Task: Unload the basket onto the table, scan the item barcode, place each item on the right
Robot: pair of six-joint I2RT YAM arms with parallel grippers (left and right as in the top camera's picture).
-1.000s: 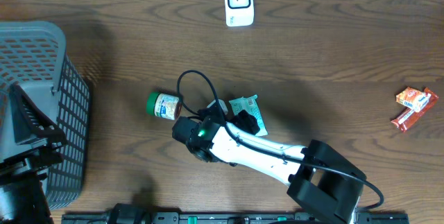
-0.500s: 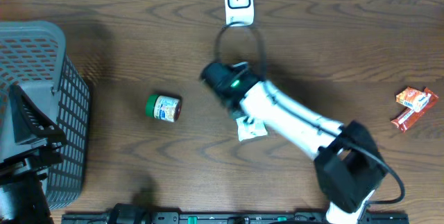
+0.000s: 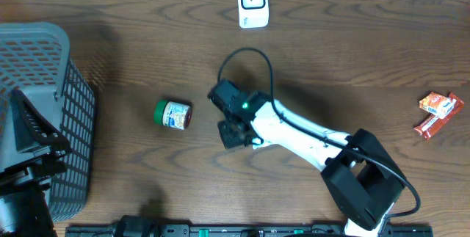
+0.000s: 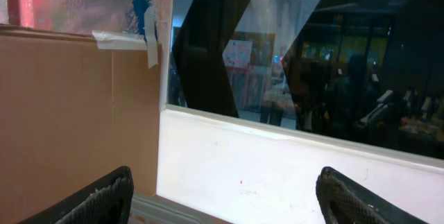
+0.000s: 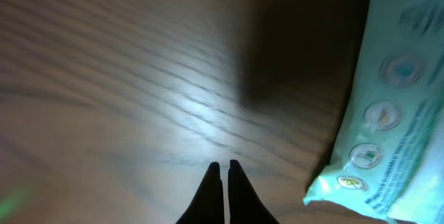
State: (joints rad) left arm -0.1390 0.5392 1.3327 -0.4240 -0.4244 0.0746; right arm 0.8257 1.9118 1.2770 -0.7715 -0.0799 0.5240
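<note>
A pale teal packet (image 5: 388,113) lies on the table at the right edge of the right wrist view. From overhead it is almost wholly hidden under the right arm. My right gripper (image 5: 224,163) is shut just left of the packet, its tips together with nothing between them; overhead it (image 3: 229,133) sits mid-table. The white barcode scanner (image 3: 252,2) stands at the far edge. A green-lidded jar (image 3: 173,113) lies on its side left of the right gripper. My left gripper (image 4: 225,196) is open and empty, facing a window and a cardboard panel.
A grey mesh basket (image 3: 44,83) stands at the table's left edge, with the left arm's base beside it. Two orange-red snack packets (image 3: 439,112) lie at the far right. The right arm's cable (image 3: 246,57) loops above the gripper.
The right gripper has shut. The arm swung from beside the jar up toward the scanner, then back down to mid-table. The teal packet has shifted toward the front and is now under the arm.
</note>
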